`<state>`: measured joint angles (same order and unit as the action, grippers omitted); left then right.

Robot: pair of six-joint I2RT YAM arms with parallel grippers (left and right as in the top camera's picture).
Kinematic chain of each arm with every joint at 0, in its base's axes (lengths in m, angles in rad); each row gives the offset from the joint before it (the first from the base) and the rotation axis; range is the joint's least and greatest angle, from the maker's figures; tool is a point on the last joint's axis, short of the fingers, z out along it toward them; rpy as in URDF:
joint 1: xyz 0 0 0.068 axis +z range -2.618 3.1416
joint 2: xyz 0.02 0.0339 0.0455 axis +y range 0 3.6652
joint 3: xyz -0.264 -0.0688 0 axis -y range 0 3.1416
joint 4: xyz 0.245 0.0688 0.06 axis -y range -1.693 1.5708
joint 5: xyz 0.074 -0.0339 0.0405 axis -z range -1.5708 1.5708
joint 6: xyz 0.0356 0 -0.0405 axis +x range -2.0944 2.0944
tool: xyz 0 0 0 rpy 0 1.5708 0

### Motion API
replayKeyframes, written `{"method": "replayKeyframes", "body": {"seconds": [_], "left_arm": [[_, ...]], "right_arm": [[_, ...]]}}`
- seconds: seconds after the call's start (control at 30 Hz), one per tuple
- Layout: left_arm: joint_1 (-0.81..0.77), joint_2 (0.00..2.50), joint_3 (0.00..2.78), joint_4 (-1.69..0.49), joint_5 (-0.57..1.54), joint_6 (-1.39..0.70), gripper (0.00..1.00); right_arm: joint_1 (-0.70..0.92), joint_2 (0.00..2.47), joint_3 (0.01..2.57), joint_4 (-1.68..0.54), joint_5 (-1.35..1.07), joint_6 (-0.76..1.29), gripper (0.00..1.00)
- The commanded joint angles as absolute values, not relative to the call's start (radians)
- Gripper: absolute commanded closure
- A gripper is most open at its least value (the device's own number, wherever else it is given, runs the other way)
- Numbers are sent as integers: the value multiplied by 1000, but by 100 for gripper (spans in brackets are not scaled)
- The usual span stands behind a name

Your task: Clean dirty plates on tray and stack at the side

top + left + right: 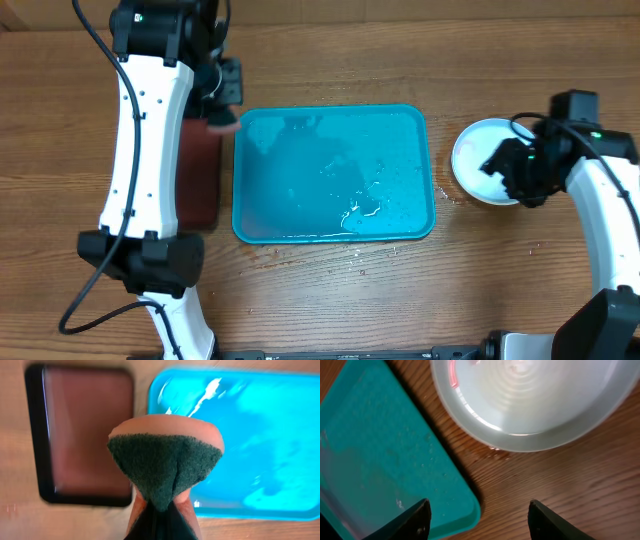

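Observation:
The turquoise tray (335, 175) lies at mid-table, wet, with only water droplets on it. A white plate (478, 158) sits on the wood to its right; the right wrist view shows this plate (530, 400) with a small red mark near its rim. My right gripper (512, 168) hovers over the plate's near side, open, with nothing between its fingers (420, 517). My left gripper (222, 108) is above the tray's far-left corner, shut on a sponge (165, 460) that is orange with a dark green scouring face.
A black tray with a dark red inside (200, 170) lies just left of the turquoise tray, under the left arm. Water drops dot the wood near the tray's front right corner (445, 195). The right gripper's fingers are above the white plate.

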<state>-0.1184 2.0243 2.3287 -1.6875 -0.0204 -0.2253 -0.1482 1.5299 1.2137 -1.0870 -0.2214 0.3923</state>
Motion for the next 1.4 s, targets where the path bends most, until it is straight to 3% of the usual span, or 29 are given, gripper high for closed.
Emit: {"method": "replayKeyframes", "body": {"seconds": [0.0,0.3,0.47,0.67,1.0,1.1,1.37], "left_arm": [[-54,2017,2217,-1684,-10,-199,96],[69,2018,1900,-1408,46,-183,96],[81,2024,1689,-1171,41,-196,96],[81,2024,1536,-1004,-105,-283,95],[81,2024,1522,-986,-164,-304,96],[81,2024,1534,-1012,-165,-304,85],[98,2023,1724,-1195,-164,-318,78]], "right_arm": [[-82,1517,1238,-1068,-231,369,36],[54,1517,1237,-1011,-225,369,25],[77,1517,1237,-1008,-195,369,24],[79,1517,1237,-1015,-183,369,23],[80,1517,1237,-1016,-177,369,23],[80,1517,1237,-1020,-177,369,23],[79,1517,1237,-1024,-177,361,24]]}}
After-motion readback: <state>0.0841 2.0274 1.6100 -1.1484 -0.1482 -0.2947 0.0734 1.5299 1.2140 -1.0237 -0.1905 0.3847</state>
